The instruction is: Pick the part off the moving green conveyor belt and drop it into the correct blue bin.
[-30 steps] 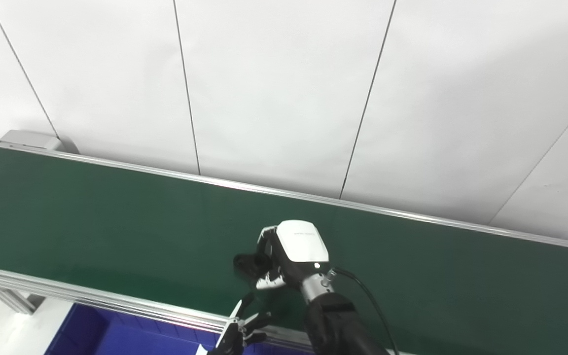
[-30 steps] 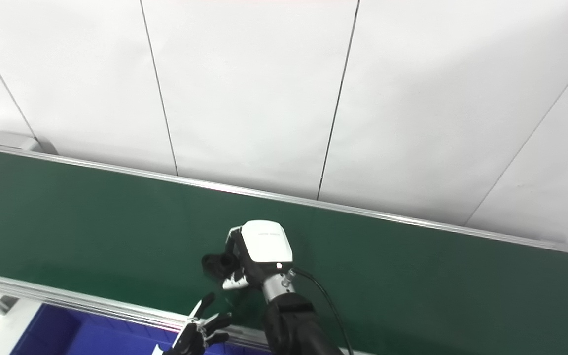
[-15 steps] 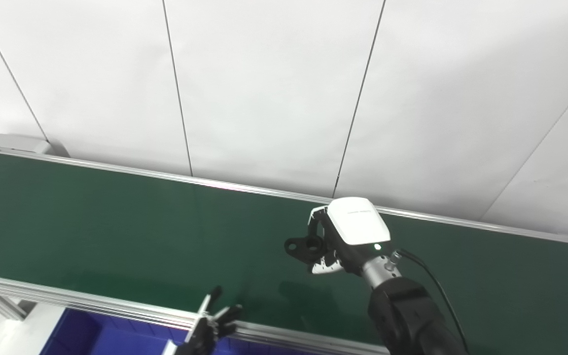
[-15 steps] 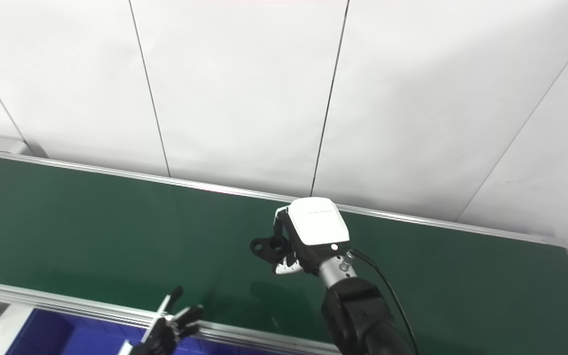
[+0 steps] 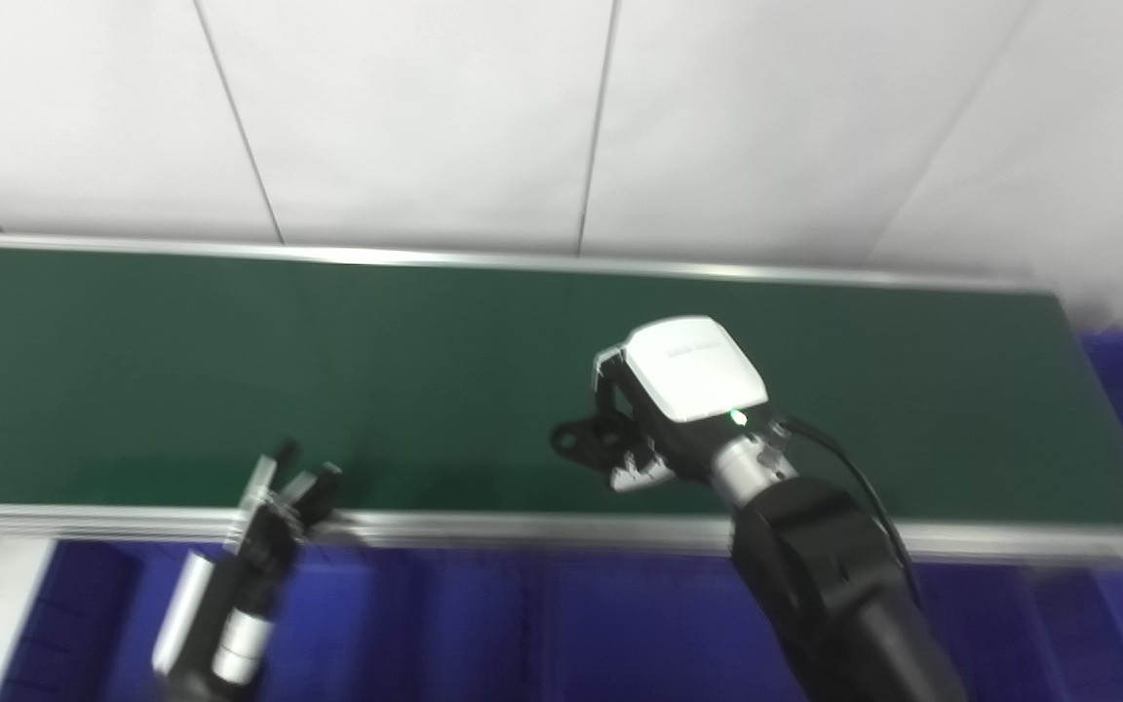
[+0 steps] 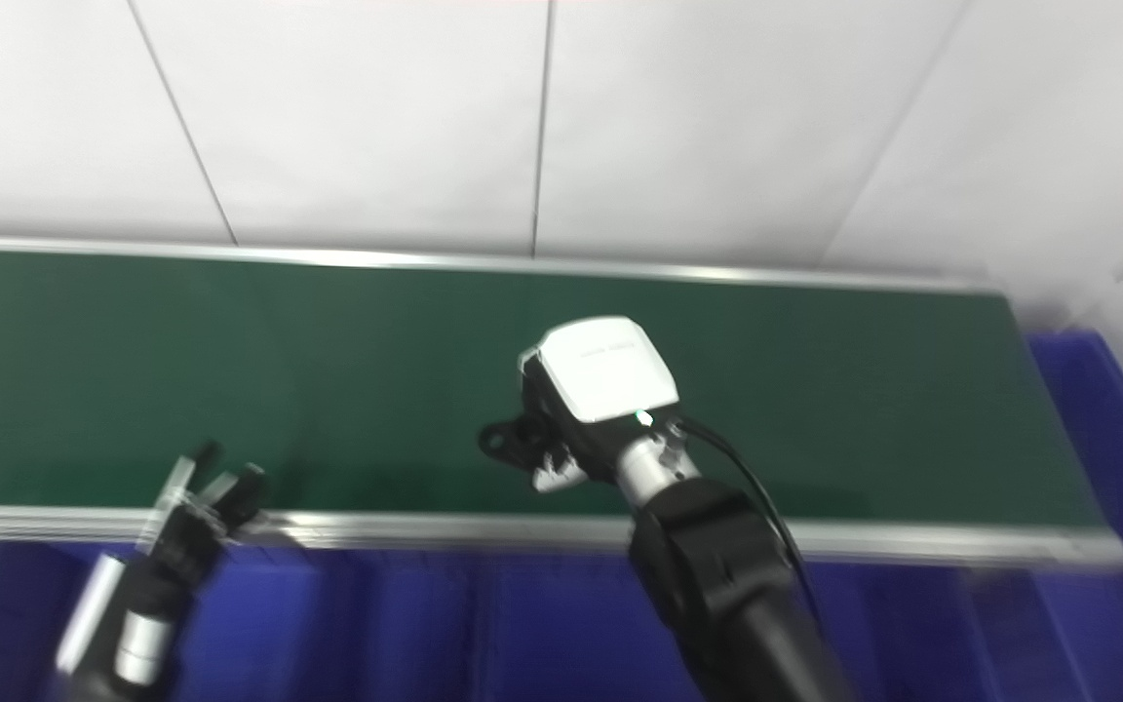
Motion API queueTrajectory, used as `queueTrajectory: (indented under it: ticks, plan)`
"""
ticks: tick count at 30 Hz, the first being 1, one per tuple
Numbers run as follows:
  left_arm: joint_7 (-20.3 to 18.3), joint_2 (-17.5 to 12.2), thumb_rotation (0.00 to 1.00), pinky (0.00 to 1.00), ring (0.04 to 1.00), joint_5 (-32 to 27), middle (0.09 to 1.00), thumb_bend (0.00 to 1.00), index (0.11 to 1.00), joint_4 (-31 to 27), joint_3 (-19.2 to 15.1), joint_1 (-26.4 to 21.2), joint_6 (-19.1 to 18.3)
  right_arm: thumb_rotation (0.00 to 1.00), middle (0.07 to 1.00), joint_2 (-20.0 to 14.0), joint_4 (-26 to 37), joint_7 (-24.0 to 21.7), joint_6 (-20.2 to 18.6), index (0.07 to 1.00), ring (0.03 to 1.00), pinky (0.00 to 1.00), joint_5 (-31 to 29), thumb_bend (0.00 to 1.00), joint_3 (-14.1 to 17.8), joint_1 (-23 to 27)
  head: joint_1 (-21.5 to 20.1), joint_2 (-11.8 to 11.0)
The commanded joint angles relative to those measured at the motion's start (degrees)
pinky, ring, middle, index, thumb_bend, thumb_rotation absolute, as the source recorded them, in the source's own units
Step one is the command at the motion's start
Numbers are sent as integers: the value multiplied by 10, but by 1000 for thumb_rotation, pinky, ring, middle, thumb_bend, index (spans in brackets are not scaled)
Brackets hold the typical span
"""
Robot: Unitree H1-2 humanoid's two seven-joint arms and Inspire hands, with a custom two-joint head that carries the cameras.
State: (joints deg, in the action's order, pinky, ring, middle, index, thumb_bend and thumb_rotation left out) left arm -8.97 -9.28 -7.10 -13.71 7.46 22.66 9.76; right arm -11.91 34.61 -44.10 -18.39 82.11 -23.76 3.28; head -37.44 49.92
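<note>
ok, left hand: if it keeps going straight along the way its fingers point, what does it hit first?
The left hand points up and away, over the metal rail. Next in line looks like the bare green belt; nothing else shows there. Height above the rail is unclear, so it may clip it first.

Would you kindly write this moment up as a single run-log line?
right hand: shut on black part, above green belt | left hand: open, at belt's near rail | blue bins: below, drop not yet done
</note>
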Motion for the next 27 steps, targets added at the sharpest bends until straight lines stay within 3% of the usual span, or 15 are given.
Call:
queueTrajectory:
  ticks: [1, 4, 10, 14, 18, 27]
  plan:
    - [-7, -6, 916, 863, 885, -19, 872, 866, 1000, -30, -7, -10, -19, 124, 261, 21, 35, -24, 28, 485, 166, 95, 24, 518, 12, 6, -20, 12]
    - [-11, -11, 917, 872, 892, -33, 870, 862, 1000, -44, -17, -24, -49, 127, 265, 47, 51, -50, 37, 486, 170, 99, 41, 516, 23, -4, -48, 27]
    - [-12, -8, 911, 843, 875, -37, 840, 876, 1000, -62, -30, -38, -87, 141, 325, 93, 64, -78, 60, 490, 222, 141, 68, 511, 43, -48, -58, 34]
    - [-17, -5, 907, 830, 871, -38, 832, 867, 1000, -61, -32, -38, -90, 140, 303, 111, 71, -82, 71, 489, 205, 134, 81, 510, 59, -91, -48, 28]
    - [-20, -4, 898, 845, 879, -39, 835, 873, 1000, -59, -32, -37, -94, 140, 345, 125, 85, -107, 95, 487, 248, 168, 110, 513, 66, -128, -50, 24]
    - [-23, -4, 898, 845, 871, -37, 840, 895, 1000, -68, -28, -37, -105, 140, 306, 142, 132, -157, 154, 489, 209, 141, 123, 513, 99, -172, -48, 21]
